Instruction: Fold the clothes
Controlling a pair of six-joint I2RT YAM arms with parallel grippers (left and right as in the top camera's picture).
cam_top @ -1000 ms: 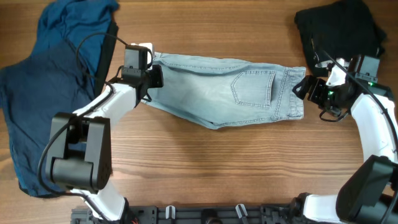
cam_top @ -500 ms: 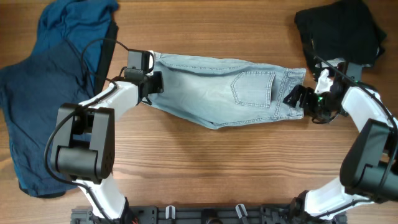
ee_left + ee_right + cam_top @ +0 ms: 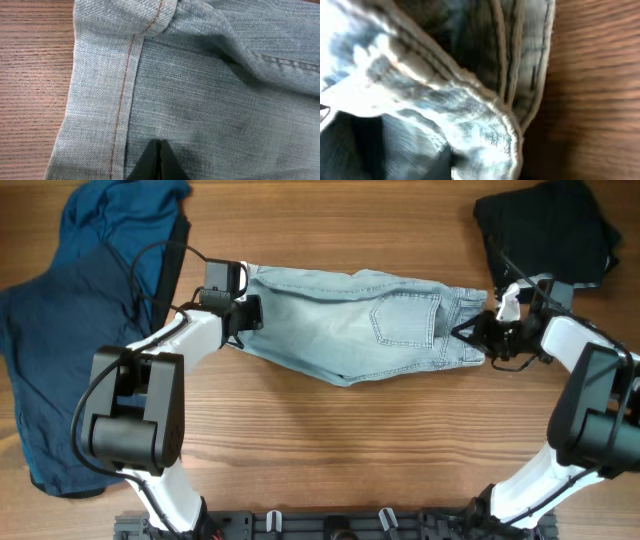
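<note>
- The clothes (image 3: pixel 340 330), pale denim shorts, lie across the desk's (image 3: pixel 330 450) middle.
- Lift the bunched right waistband (image 3: pixel 520 65) evenly; whether your right jaws pinch it, I cannot tell.
- Your left jaws, pressed together, sit on the left hem (image 3: pixel 95 100).

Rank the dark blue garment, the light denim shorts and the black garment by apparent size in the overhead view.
1. dark blue garment, even though the left edge cuts it off.
2. denim shorts.
3. black garment, partly cut off by the top edge.
</note>
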